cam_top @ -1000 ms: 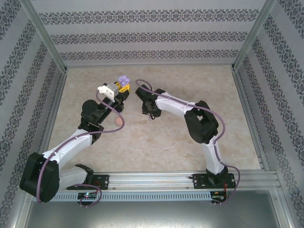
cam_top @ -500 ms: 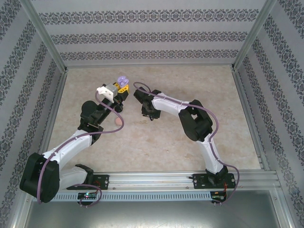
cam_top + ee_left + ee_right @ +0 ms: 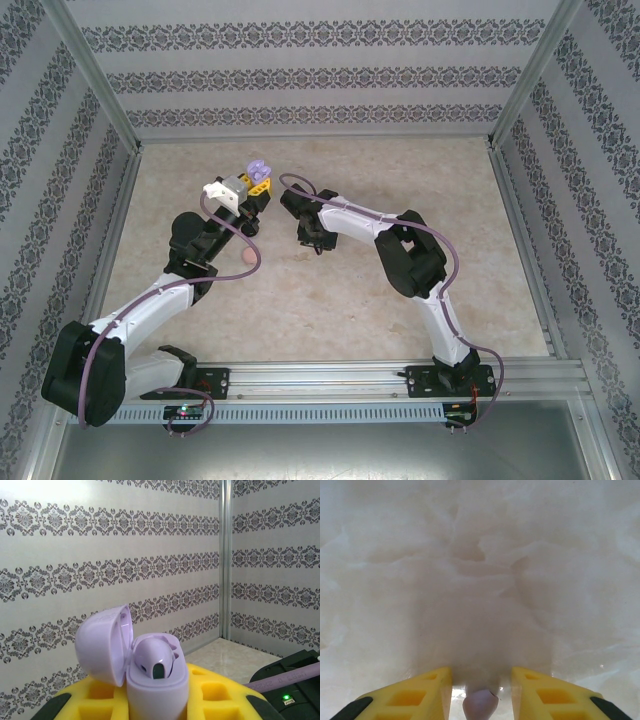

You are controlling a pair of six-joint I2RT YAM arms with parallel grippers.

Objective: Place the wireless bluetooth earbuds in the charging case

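Lilac charging case [image 3: 156,680], lid open, clamped in left claw [image 3: 160,702].

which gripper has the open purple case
The left gripper, shut on the purple case with its lid up. The right gripper sits open around a tiny earbud.

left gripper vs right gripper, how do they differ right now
The left gripper is shut on the open purple charging case and faces the patterned wall; the right gripper points down at the table. The left jaws press the case's sides; the right jaws stand apart with a small pale purple earbud between them, grip unclear. Both sets of jaws are yellow.
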